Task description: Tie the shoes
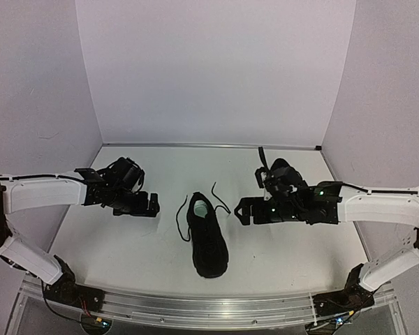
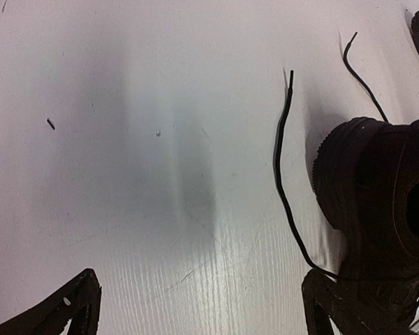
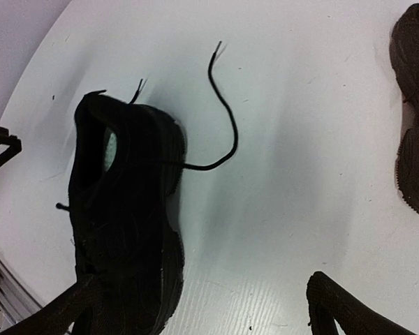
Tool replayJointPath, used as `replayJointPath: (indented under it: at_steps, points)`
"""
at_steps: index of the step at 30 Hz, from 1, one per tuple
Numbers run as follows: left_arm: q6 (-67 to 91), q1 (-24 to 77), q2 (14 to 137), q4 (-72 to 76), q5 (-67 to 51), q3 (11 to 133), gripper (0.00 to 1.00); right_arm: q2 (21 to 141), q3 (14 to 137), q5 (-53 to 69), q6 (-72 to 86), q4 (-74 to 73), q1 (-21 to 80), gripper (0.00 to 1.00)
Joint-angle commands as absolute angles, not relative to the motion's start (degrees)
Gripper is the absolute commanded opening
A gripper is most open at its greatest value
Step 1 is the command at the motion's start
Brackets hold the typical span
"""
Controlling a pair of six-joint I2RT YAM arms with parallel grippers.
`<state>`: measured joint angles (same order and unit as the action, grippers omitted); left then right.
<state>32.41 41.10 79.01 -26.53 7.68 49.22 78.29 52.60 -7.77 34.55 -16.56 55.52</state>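
One black shoe (image 1: 207, 241) lies in the middle of the table, toe toward me, its pale green insole (image 1: 200, 208) showing. Its thin laces (image 1: 181, 220) lie loose to both sides, untied. The other black shoe (image 1: 278, 169) lies at the back right, partly hidden behind my right arm. My left gripper (image 1: 152, 204) is open and empty, left of the middle shoe. My right gripper (image 1: 243, 211) is open and empty, right of it. In the left wrist view the gripper (image 2: 199, 314) has shoe (image 2: 377, 195) and lace (image 2: 283, 160) at right. In the right wrist view the gripper (image 3: 209, 307) has one shoe (image 3: 126, 223) at left, the other (image 3: 413, 112) at far right.
The white table (image 1: 126, 244) is closed in by pale walls at the back and both sides. A metal rail (image 1: 209, 307) runs along the near edge between the arm bases. A small dark speck (image 2: 50, 124) lies on the table left of the shoe.
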Motion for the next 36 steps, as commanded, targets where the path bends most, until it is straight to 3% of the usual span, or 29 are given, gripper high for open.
replayJointPath:
  at_steps: [1,7,14,16,22,30,36]
  points:
    - [27.56,41.52,84.90,-27.91,10.62,57.79,1.00,80.19,55.93,-6.39,31.93,-14.91,49.25,0.98]
    - [22.75,43.15,95.86,-27.20,7.79,65.46,0.94,91.85,63.80,-1.05,27.16,-13.95,43.78,0.98]
    - [20.16,44.01,105.19,-27.78,8.11,71.66,0.61,100.11,69.14,5.63,25.02,-12.23,39.46,0.98]
    - [19.06,44.61,107.21,-27.94,7.75,72.78,0.55,102.57,70.75,7.07,24.31,-12.21,37.60,0.98]
    - [18.07,45.29,112.10,-27.12,7.54,75.18,0.52,108.91,76.67,8.44,21.48,-13.09,36.43,0.98]
    - [18.31,45.47,117.63,-28.97,9.34,79.44,0.34,119.47,86.40,14.22,16.90,-15.76,36.51,0.83]
    - [19.47,44.84,116.85,-27.79,8.44,77.95,0.08,124.23,90.03,12.21,12.07,-17.97,37.18,0.70]
